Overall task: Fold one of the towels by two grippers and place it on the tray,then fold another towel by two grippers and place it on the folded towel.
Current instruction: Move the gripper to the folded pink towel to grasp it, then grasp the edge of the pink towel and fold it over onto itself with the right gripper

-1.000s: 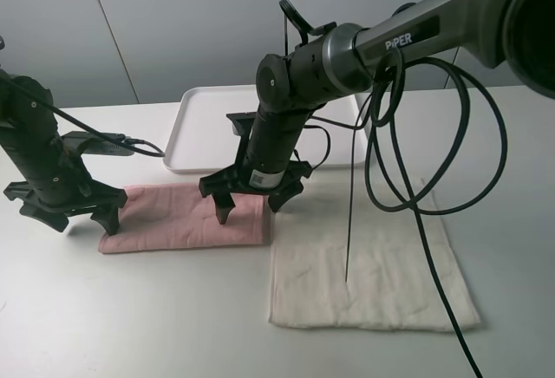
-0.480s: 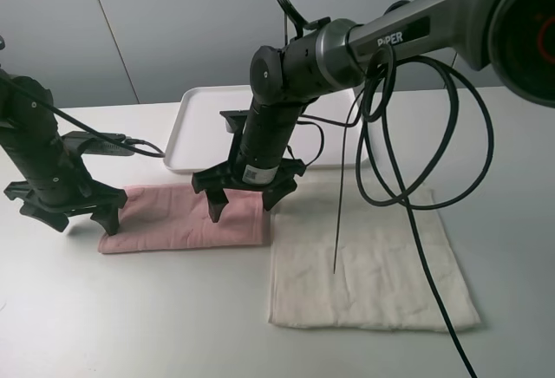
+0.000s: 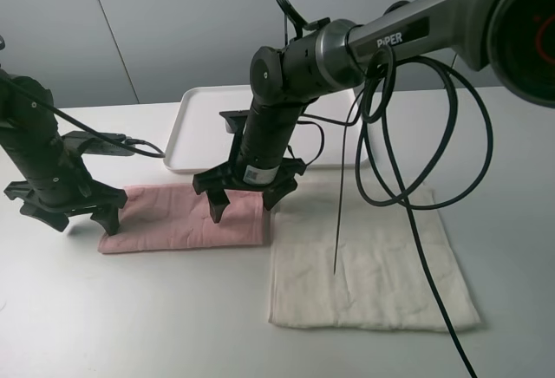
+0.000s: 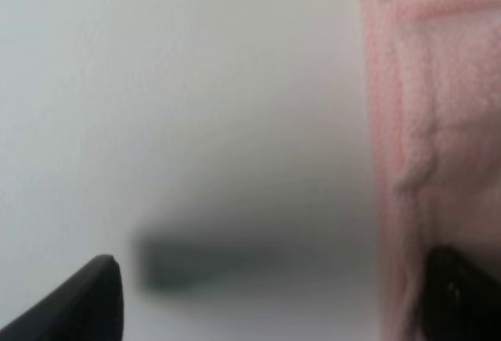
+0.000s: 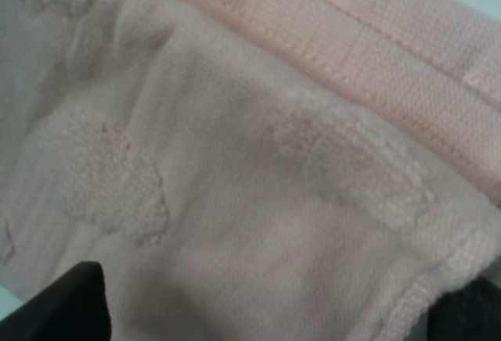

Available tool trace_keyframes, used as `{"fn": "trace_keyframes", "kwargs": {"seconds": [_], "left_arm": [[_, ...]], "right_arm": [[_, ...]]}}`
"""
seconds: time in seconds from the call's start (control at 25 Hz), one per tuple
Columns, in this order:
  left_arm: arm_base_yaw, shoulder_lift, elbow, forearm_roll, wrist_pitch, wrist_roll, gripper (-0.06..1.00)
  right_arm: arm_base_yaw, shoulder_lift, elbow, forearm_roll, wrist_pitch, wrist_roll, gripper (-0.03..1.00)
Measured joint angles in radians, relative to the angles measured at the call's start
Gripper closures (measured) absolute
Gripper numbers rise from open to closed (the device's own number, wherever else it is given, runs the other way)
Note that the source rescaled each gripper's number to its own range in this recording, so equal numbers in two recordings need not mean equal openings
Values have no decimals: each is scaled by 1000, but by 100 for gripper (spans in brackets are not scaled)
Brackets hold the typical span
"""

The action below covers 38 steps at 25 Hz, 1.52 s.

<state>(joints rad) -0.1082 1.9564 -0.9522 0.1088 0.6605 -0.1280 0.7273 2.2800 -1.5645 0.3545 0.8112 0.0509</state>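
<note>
Left jaws: spread wide, gripping nothing; one finger over bare table, the other over the hem of the pink towel's short end.
Left gripper (image 3: 71, 215): pointed down at the left end of the pink towel (image 3: 178, 220), low over it; contact with the cloth not clear from either view.
Right jaws: spread wide as well, closed on nothing; pink terry fills the space between the two tips in the wrist view.
Right gripper (image 3: 244, 205): reached across the middle, pointed down over the right end of the pink towel; one tip above the cloth, the other near its right short edge.
Pink towel: folded into a long band, layered hems visible in the right wrist view; flat on the table (image 3: 130, 309), spanning from one gripper to the other, in front of the tray and not on it.
Tray (image 3: 204, 131): white, behind the pink towel toward the wall, partly hidden by the right arm.
Cream towel (image 3: 373, 274): spread out flat to the right of the pink towel, its near-left corner just beside the pink towel's right end; touching or not, cannot tell.
Black cable (image 3: 434, 135): looped from the right arm, hanging above the cream towel.
</note>
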Motion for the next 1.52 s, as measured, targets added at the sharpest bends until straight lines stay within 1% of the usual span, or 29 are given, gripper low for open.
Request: {"fn": "trace_keyframes", "kwargs": {"seconds": [0.48,0.56,0.6,0.64,0.72,0.8,0.84,0.88,1.16,1.32,1.52], "left_arm": [[0,0,2,0,-2,0,-4],[0,0,2,0,-2,0,-4],[0,0,2,0,-2,0,-4],[0,0,2,0,-2,0,-4],[0,0,2,0,-2,0,-4],[0,0,2,0,-2,0,-4],[0,0,2,0,-2,0,-4],[0,0,2,0,-2,0,-4],[0,0,2,0,-2,0,-4],[0,0,2,0,-2,0,-4],[0,0,2,0,-2,0,-4]], "right_arm": [[0,16,-4,-4,4,-2,9],[0,17,-4,-10,4,-2,12],[0,18,-4,-21,4,-2,17],[0,18,-4,-32,4,-2,25],[0,23,-4,-48,-1,-4,47],[0,27,-4,-52,-11,-4,75],[0,27,-4,-48,-22,-4,85],[0,27,-4,-48,-30,-6,91],[0,27,-4,-48,-44,-10,91],[0,25,-4,-48,-23,-29,91],[0,-36,-4,-42,5,-42,91]]}}
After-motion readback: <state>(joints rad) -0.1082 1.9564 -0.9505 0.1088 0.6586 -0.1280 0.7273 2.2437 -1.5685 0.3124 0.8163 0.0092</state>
